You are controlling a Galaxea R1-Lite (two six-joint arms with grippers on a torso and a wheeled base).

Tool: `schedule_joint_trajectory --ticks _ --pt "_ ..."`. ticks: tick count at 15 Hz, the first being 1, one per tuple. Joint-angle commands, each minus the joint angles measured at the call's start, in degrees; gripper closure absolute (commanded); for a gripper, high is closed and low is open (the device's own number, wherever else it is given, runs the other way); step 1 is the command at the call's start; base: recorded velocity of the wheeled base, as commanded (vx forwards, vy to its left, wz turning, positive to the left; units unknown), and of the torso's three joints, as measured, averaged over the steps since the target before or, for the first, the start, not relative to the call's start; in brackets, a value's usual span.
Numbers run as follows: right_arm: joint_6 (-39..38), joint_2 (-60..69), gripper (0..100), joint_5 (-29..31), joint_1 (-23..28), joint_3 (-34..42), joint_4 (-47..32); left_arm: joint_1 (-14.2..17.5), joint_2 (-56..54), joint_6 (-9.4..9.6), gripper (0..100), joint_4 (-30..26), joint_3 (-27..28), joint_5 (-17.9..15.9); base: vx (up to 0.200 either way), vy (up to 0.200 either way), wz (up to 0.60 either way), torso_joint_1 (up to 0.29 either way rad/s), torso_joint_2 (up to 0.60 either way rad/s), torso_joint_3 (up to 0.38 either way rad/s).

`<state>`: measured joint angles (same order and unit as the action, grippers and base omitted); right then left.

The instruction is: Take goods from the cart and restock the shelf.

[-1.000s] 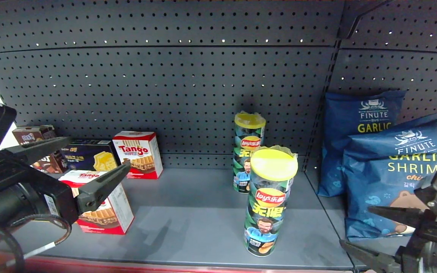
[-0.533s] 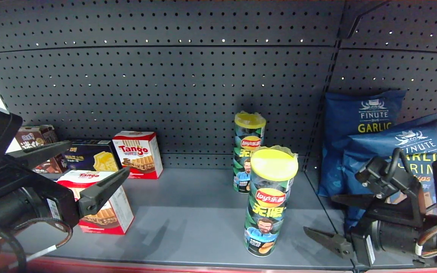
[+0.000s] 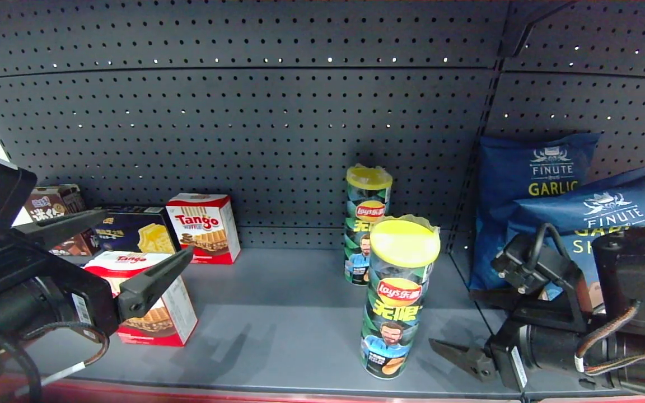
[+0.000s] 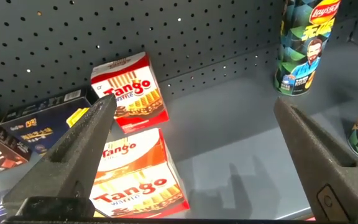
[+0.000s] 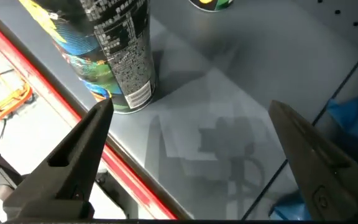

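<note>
Our right hand (image 3: 451, 318) hangs low at the right front of the shelf (image 3: 289, 313). Its fingers are spread wide and hold nothing, and they point toward the front chip can (image 3: 398, 296). That can stands upright near the shelf's front edge, just beside the lower fingertip and not touching it. From the right wrist, the gap of the right hand (image 5: 190, 107) frames bare shelf. The front chip can (image 5: 120, 56) stands off past one finger rather than in that gap. The rear chip can (image 3: 367, 224) stands upright behind the front one, close to the pegboard back (image 3: 244, 140).

Our left hand (image 3: 146, 232) hovers at the shelf's left front, likewise spread and empty. From the left wrist, between the fingers of the left hand (image 4: 192, 104), we see the front wafer box (image 4: 138, 174), with the rear wafer box (image 4: 129, 90) just behind it. In the head view the front wafer box (image 3: 154, 313) lies partly behind the lower finger. We cannot tell whether the two touch. A dark box (image 3: 135, 232) and a brown box (image 3: 54, 204) sit farther left. Two blue snack bags (image 3: 529, 179) lean in the bay to the right.
</note>
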<state>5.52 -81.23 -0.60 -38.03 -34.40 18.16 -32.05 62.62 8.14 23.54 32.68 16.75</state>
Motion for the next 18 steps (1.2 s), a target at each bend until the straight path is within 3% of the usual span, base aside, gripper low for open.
schedule_joint_trajectory --ticks 1,18 --pt "0.01 -1.74 0 -0.02 -0.11 -1.28 0.03 0.06 0.13 -0.15 0 0.01 0.01 0.04 0.000 0.000 0.00 0.000 0.00 0.000" --pt "0.10 -6.84 0 0.07 0.51 -4.36 0.47 0.06 0.04 -0.41 0 0.10 0.01 -0.05 0.000 0.000 0.00 0.000 0.00 0.000"
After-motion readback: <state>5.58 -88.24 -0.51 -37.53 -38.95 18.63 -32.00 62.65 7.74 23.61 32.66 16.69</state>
